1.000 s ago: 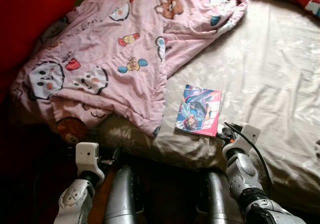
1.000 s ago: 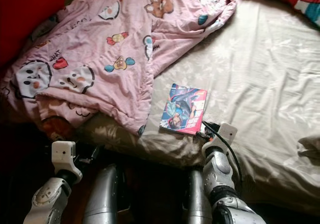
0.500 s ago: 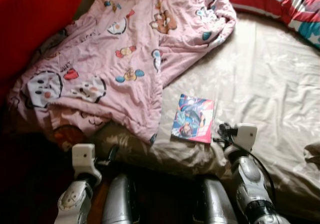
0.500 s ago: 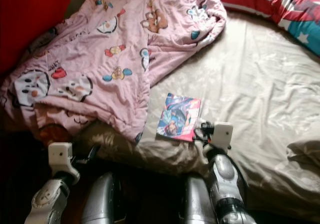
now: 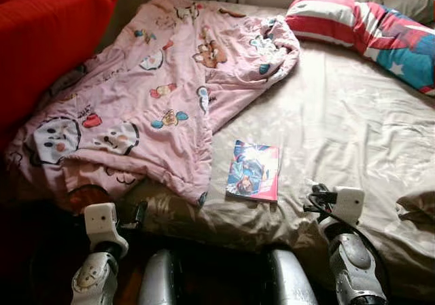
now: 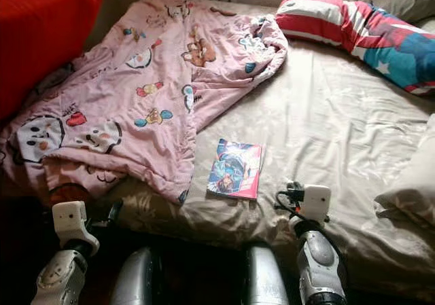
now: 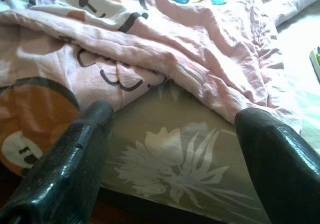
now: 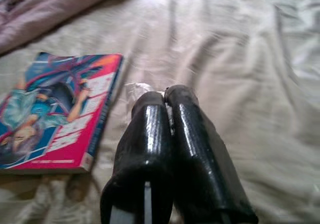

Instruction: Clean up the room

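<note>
A colourful comic book (image 5: pixel 253 170) lies flat on the beige bed sheet (image 5: pixel 340 128) near the bed's front edge, just beside the hem of the rumpled pink cartoon blanket (image 5: pixel 149 101). The right gripper (image 8: pixel 167 104) hovers close beside the book over the sheet, fingers closed on a small piece of clear plastic. Further from the book, the left gripper (image 7: pixel 170 129) hangs by the blanket's draped edge, fingers spread wide, holding nothing.
</note>
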You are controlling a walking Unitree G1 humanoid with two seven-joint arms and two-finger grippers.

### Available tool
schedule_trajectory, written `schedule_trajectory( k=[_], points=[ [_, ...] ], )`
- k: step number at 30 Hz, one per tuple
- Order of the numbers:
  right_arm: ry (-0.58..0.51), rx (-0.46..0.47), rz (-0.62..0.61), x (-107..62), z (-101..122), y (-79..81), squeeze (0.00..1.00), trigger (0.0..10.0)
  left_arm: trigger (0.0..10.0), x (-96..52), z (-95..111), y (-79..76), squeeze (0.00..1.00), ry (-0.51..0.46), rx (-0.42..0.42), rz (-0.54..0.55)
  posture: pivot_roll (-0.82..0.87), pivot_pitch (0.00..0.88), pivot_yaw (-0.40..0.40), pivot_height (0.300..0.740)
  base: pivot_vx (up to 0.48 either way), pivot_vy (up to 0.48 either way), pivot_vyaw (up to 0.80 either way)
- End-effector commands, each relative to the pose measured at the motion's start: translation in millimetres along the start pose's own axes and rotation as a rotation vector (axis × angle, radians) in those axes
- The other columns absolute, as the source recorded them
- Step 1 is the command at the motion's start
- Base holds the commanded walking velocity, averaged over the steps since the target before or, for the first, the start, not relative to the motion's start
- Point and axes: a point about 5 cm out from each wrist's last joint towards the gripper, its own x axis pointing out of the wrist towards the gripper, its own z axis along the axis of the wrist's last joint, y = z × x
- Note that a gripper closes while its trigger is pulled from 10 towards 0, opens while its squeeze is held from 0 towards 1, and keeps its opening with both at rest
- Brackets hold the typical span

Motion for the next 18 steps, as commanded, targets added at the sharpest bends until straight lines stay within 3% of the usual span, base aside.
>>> schedule_trajectory(
  k=[1,12,18],
  points=[
    [0.051,0.018,-0.017,-5.3,-12,-0.2,0.0,10.0,10.0,-2.8,-6,6.2,0.0,0.026,0.004,0.012,0.03,0.097,0.02,0.592,0.0,0.0,0.0],
    [0.173,-0.007,-0.037,-12.3,-37,-2.4,0.0,10.0,10.0,-3.9,-17,22.3,0.0,0.081,0.02,0.039,0.07,0.076,0.031,0.667,0.0,0.0,0.0],
    [0.141,-0.006,-0.033,-7.6,-31,2.0,0.0,10.0,10.0,-8.7,-28,37.2,0.0,0.145,0.04,0.066,0.07,0.054,0.044,0.697,0.0,0.0,0.0]
  ],
)
